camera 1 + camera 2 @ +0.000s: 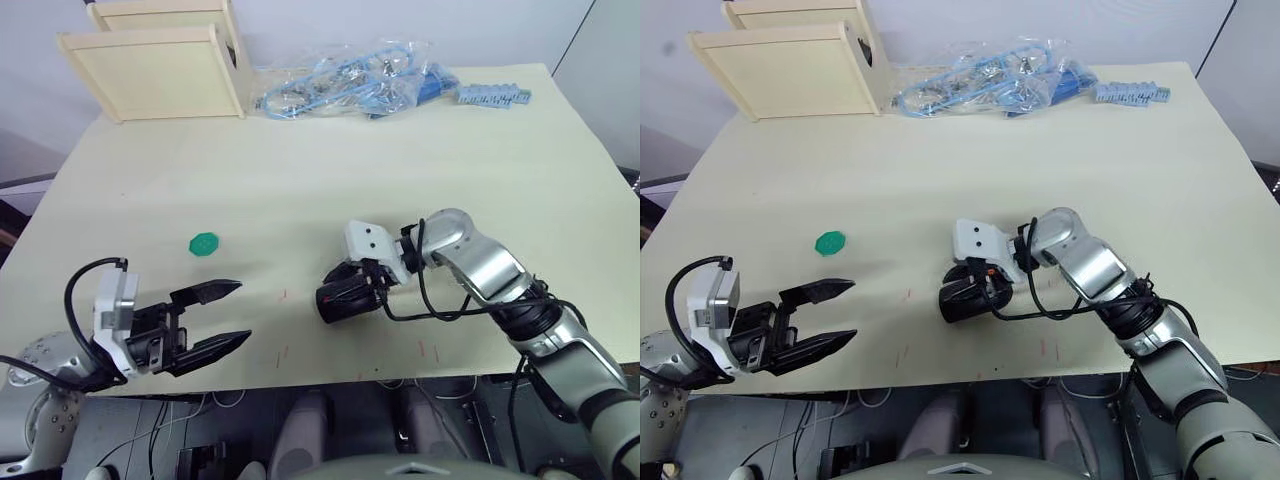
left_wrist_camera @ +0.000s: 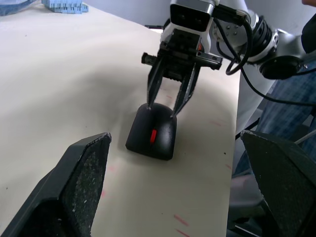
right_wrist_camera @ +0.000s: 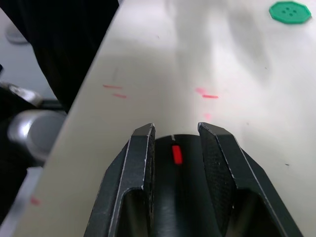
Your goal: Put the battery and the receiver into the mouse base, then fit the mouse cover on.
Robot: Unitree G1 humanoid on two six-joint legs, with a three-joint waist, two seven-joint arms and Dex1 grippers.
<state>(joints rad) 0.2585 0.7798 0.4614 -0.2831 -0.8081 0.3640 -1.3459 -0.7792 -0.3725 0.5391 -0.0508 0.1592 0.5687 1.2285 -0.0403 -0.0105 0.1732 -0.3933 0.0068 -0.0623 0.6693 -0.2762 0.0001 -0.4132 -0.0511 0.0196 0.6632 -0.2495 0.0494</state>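
Two grippers, one object: I have the right gripper (image 1: 345, 290) over the black oval mouse with a red scroll wheel (image 2: 151, 133), and the left gripper (image 1: 222, 318) hanging idle near the table's front edge.
Right gripper state: fingers (image 3: 141, 163) part shut over the mouse's rear top; in the left wrist view the tips touch its rear shoulders, so I judge it touching the mouse, with no sure grip.
Left gripper state: released, jaws spread wide, nothing between them.
Mouse position: resting on the cream table (image 1: 330, 150), directly under the right gripper, well to the right of my left gripper.
Cover status: the glossy shell looks already seated on the body, though I cannot see the seam or what is inside.
Handling: I expect it light, rigid and slippery on its curved plastic; the flat lower flanks are the place to hold, not the domed top.
Neighbours: green round disc (image 1: 204, 242) lies just beyond the left gripper; wooden trays (image 1: 155, 68), bagged blue cables (image 1: 345, 85) and a blue block strip (image 1: 493, 95) sit far off.
Obstruction: nothing lies between either gripper and the mouse.
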